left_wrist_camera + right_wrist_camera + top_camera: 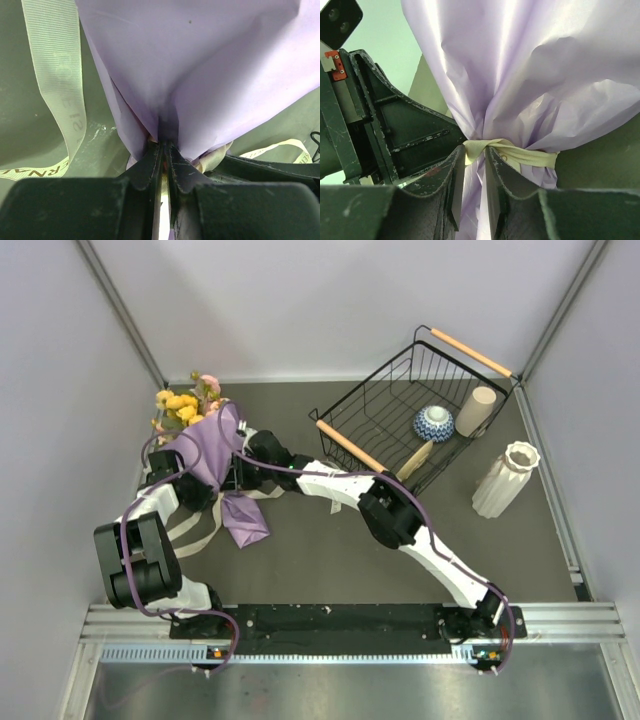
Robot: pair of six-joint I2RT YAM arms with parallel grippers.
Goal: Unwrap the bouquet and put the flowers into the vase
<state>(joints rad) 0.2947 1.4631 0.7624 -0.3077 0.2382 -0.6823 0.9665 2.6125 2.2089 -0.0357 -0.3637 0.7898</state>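
Surveying from above: bouquet [212,450] lies near the rear-left corner of the table [330,560]. The flowers [188,400] point toward the rear edge and the narrow end points toward the middle. It is wrapped and no stems are freed.
Vase position: vase [505,478] stands upright beside the right edge, well apart from the bouquet.
Other items: wire basket [400,405] sits at the rear between the two, holding a patterned bowl [433,423] and a cream cup [478,410].
Left wrist, hold: left gripper [164,144] has its jaws nearly together, clamped on a pinched fold of the lilac wrapping paper [200,60].
Left wrist, ribbon: a ribbon [57,85] tail lies slack on the table beside the paper.
Right wrist, hold: right gripper [474,152] has its jaws narrow, with the cream ribbon of the tie between them. Whether they bite cannot be told.
Right wrist, tie: the cream band is snug round the neck and bunched against one fingertip.
Step in hand (judged): loosening the tie at the neck; the task is at an early stage.
Method advised: keep the left clamp as the anchor. Have the right gripper take ribbon rather than paper, then draw it along the neck toward the narrow end.
Risk: a bite on paper alone may tear the wrap or drag the whole bouquet.
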